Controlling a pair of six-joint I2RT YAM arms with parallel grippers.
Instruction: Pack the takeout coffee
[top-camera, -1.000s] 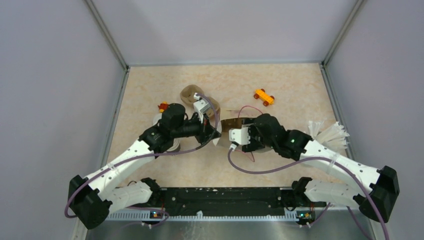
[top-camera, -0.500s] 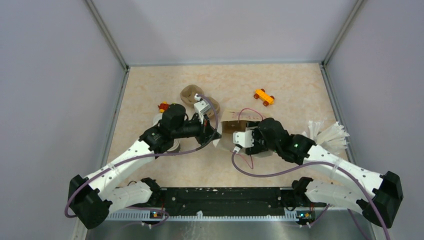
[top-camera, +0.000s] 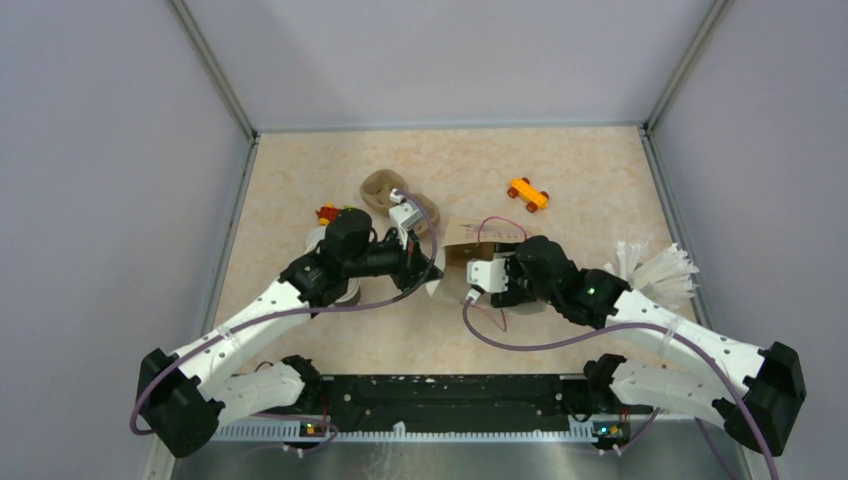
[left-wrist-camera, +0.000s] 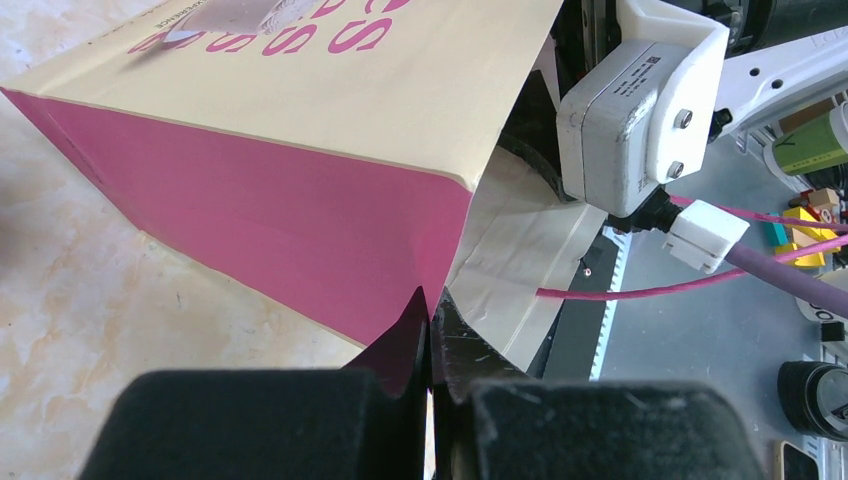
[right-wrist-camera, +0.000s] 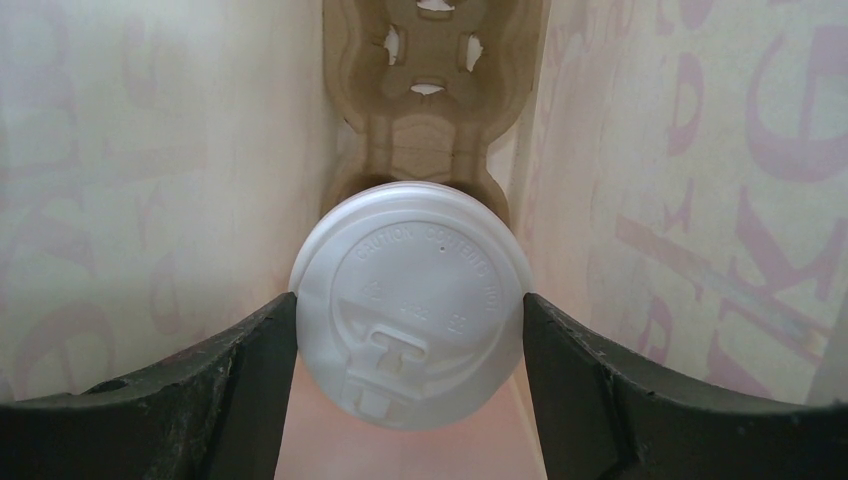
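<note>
Showing only in the right wrist view: takeout coffee (right-wrist-camera: 408, 315) inside the paper bag (right-wrist-camera: 150, 180), lid gripped on both sides by the right gripper (right-wrist-camera: 408, 305), brown cup carrier (right-wrist-camera: 425, 100) just beyond. Seen only from the left wrist: left gripper (left-wrist-camera: 430, 322) clamped on the bag's pink mouth edge. Hemmed closely by bag walls either side.

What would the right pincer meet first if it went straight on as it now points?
Probably the cardboard cup carrier, ahead of its lidded cup inside the paper bag; depth is unclear.
</note>
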